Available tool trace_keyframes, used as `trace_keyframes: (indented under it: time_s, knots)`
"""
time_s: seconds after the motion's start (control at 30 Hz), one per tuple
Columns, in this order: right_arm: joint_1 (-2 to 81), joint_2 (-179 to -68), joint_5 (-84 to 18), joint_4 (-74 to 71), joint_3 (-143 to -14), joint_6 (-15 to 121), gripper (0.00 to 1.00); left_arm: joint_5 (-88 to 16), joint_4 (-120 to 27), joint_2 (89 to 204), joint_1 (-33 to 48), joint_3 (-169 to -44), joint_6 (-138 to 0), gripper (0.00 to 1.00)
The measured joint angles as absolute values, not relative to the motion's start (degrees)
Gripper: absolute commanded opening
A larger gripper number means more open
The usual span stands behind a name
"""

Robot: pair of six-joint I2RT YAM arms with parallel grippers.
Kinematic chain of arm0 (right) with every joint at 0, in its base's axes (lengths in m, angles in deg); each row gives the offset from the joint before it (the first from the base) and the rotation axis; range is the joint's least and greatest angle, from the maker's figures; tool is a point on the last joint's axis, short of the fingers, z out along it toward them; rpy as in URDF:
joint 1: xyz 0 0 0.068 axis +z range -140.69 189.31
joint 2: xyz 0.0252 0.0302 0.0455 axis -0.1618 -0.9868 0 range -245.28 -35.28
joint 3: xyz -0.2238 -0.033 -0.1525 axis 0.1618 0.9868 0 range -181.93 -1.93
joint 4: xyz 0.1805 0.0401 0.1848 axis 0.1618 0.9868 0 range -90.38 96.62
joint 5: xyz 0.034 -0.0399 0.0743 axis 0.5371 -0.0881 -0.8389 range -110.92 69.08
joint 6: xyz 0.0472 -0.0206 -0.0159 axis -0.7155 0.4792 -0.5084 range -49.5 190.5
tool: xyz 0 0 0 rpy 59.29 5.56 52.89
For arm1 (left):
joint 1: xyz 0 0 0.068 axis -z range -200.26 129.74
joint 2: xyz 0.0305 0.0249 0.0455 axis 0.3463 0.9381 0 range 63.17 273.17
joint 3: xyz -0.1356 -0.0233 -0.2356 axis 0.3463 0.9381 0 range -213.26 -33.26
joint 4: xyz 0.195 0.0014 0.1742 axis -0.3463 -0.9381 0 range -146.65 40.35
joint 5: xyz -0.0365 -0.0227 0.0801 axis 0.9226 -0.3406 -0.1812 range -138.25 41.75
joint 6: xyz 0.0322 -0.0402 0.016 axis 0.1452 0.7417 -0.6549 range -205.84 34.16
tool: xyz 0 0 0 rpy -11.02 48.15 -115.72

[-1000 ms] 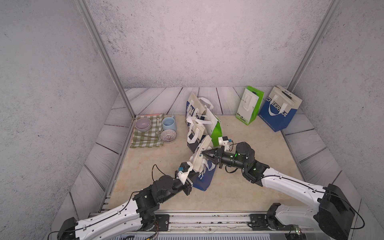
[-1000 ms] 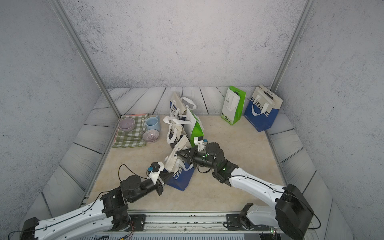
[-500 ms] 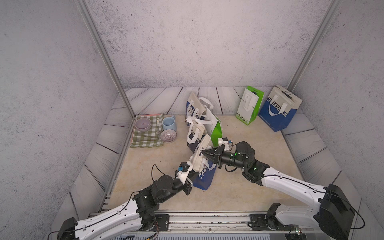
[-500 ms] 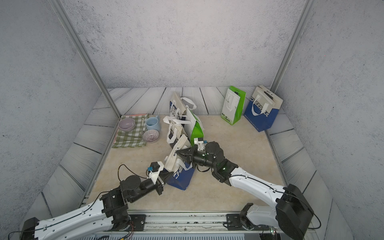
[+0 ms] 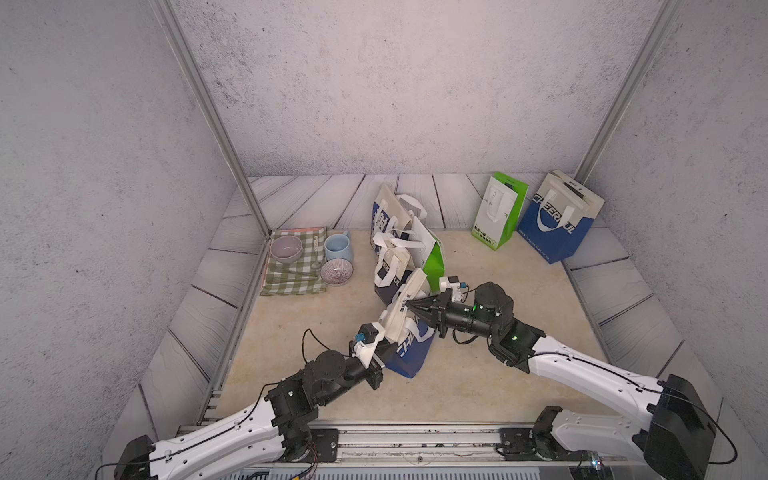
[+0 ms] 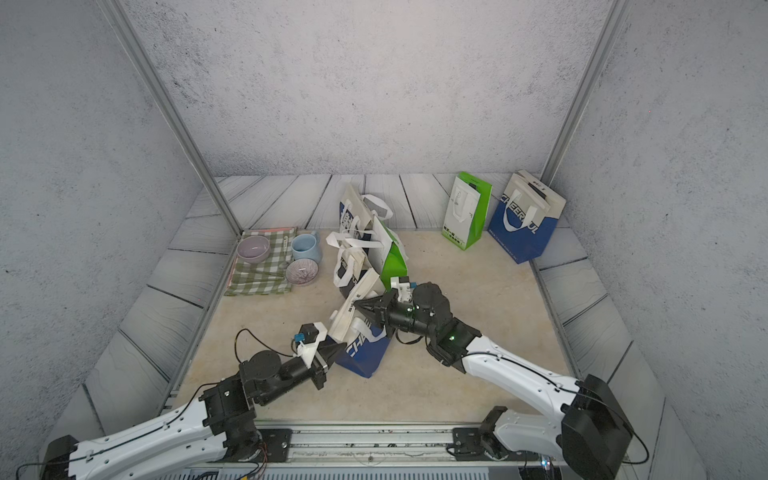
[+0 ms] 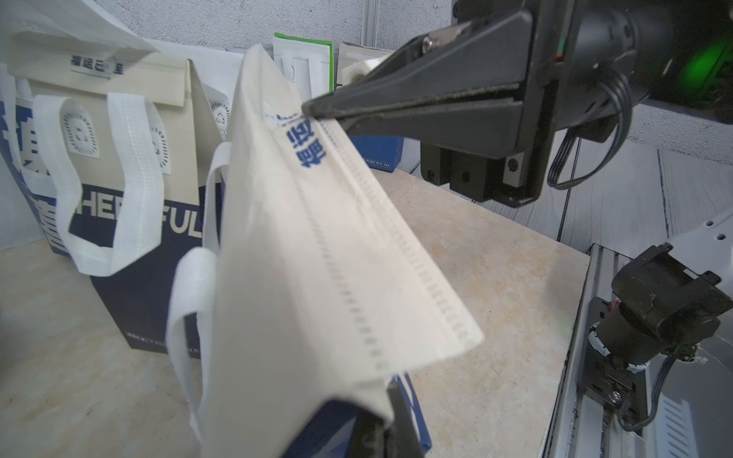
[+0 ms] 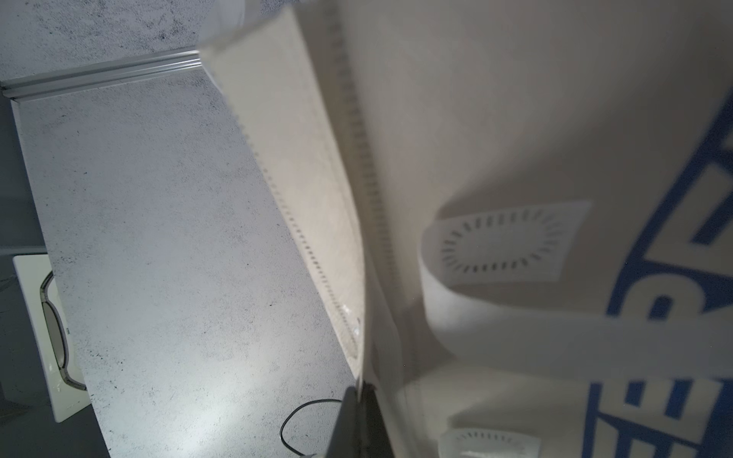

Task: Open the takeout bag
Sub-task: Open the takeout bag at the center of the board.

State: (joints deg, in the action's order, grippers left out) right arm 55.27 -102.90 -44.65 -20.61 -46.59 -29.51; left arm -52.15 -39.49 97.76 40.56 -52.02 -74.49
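Arms (image 5: 582, 370) show white links (image 5: 224, 436), black joints (image 5: 329, 365), tapered black jaws, thin black cables (image 7: 623, 104).

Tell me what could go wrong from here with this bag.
The right jaws pinch only the very edge of the bag's flap; it could slip free when pulled.
The bag is tilted, so pulling may tip it instead of opening it.
The other bags stand close behind and might get knocked over.
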Motion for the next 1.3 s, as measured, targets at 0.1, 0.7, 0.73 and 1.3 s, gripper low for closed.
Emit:
trace_keyframes:
  time_s: [0.1, 0.7, 0.73, 1.3]
  knots:
    - [55.3, -102.9, -44.5, -20.3, -46.6, -29.8, 0.0, -52.3, -39.6, 97.8, 40.6, -52.0, -74.5, 0.0]
    - [55.3, -102.7, -43.4, -17.9, -47.3, -30.9, 0.0, -53.4, -40.8, 97.7, 40.5, -52.1, -74.5, 0.0]
    - [55.3, -102.6, -43.4, -17.7, -47.3, -30.9, 0.0, -53.4, -40.9, 97.7, 40.5, -52.1, -74.5, 0.0]
    - [54.5, -101.3, -43.9, -15.5, -47.3, -31.3, 0.0, -54.0, -41.5, 98.1, 40.5, -52.5, -74.6, 0.0]
